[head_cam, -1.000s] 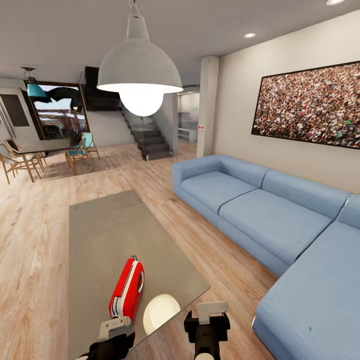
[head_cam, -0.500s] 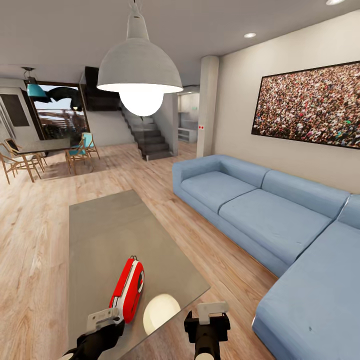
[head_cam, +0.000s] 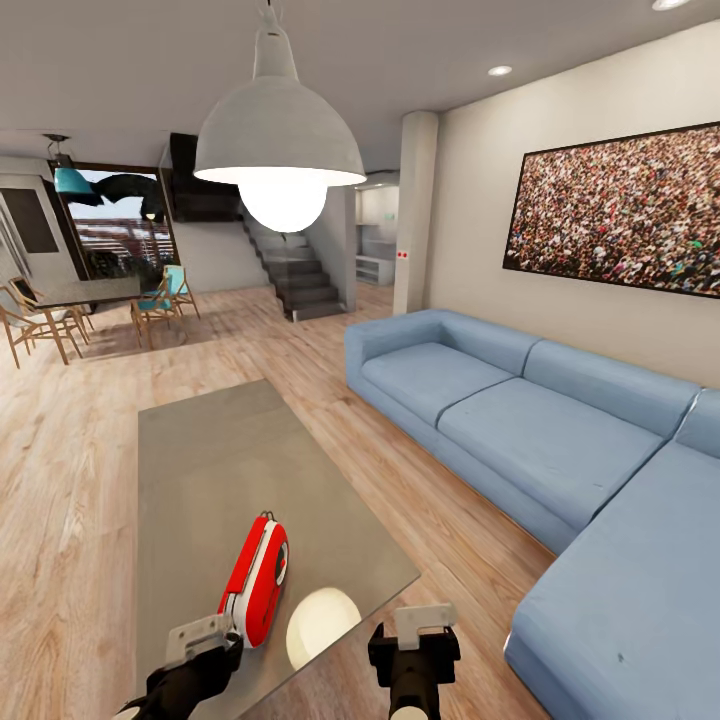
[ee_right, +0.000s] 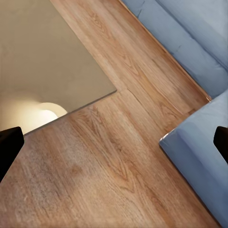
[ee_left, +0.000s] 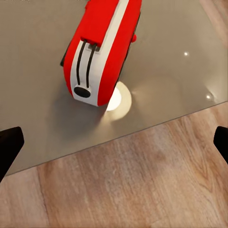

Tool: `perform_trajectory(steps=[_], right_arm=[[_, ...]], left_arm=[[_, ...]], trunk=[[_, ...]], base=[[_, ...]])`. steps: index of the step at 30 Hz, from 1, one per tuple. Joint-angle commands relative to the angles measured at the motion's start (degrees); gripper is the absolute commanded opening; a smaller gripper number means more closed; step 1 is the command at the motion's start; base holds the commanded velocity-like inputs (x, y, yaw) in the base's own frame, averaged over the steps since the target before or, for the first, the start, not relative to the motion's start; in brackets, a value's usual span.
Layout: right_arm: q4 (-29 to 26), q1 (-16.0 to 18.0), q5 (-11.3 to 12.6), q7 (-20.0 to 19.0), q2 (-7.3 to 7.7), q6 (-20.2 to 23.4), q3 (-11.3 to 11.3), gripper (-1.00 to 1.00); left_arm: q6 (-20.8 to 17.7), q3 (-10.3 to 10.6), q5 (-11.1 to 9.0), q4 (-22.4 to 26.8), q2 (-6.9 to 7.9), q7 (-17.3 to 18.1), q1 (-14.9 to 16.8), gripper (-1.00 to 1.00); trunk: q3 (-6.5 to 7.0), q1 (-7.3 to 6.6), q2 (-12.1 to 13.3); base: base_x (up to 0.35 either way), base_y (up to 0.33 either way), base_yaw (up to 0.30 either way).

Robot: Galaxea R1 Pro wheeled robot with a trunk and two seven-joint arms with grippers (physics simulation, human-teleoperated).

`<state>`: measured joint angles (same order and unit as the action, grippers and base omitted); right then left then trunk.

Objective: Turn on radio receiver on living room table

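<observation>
Blue upholstery dominated the living room, where an L-shaped sofa (head_cam: 540, 430) ran along the beige wall beneath a large crowd photograph (head_cam: 615, 210) and a white dome pendant lamp (head_cam: 280, 150) hung over the light wood floor (head_cam: 60, 480). Before the sofa stood the low coffee table (head_cam: 215, 470), its grey glassy top mirroring the lamp as a pale disc near the robot's end. On that near end, close to the edge, the red radio receiver (head_cam: 255, 578) stood on its narrow side, white trim and dark dial turned toward the sofa, seemingly placed within easy reach. The left gripper (head_cam: 205, 640) hovered just short of the radio's near end, apart from it, its jaws spread wide and empty; in the left wrist view the radio (ee_left: 102, 47) lay straight ahead between the dark fingertips (ee_left: 9, 147), suggesting the arm was lined up to press its switch. The right gripper (head_cam: 422, 625) hung over bare floor beside the table corner, likewise splayed and holding nothing, apparently parked clear.
</observation>
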<state>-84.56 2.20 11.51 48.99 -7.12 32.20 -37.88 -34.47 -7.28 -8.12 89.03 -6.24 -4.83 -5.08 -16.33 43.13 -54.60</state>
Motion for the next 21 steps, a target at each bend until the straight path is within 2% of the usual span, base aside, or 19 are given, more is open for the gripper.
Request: perform_trajectory(steps=[1,9,15,21], right_arm=[[0.0,0.0,0.0,0.0,0.0,0.0,0.0,1.0],[0.0,0.0,0.1,-0.1,0.0,0.0,0.0,1.0],[0.1,0.0,0.2,-0.2,0.0,0.0,0.0,1.0],[0.1,0.0,0.2,-0.2,0.0,0.0,0.0,1.0]], left_arm=[[-0.2,0.0,0.0,0.0,0.0,0.0,0.2,1.0],[-0.8,0.1,0.0,0.0,0.05,0.0,4.4,1.0],[-5.1,0.1,0.0,0.0,-0.09,0.0,9.5,1.0],[-7.1,0.5,0.0,0.0,-0.36,0.0,12.5,1.0]], trunk=[[0.0,0.0,0.0],[0.0,0.0,0.0],[0.0,0.0,0.0],[0.0,0.0,0.0]], base=[[0.0,0.0,0.0],[0.0,0.0,0.0],[0.0,0.0,0.0],[0.0,0.0,0.0]])
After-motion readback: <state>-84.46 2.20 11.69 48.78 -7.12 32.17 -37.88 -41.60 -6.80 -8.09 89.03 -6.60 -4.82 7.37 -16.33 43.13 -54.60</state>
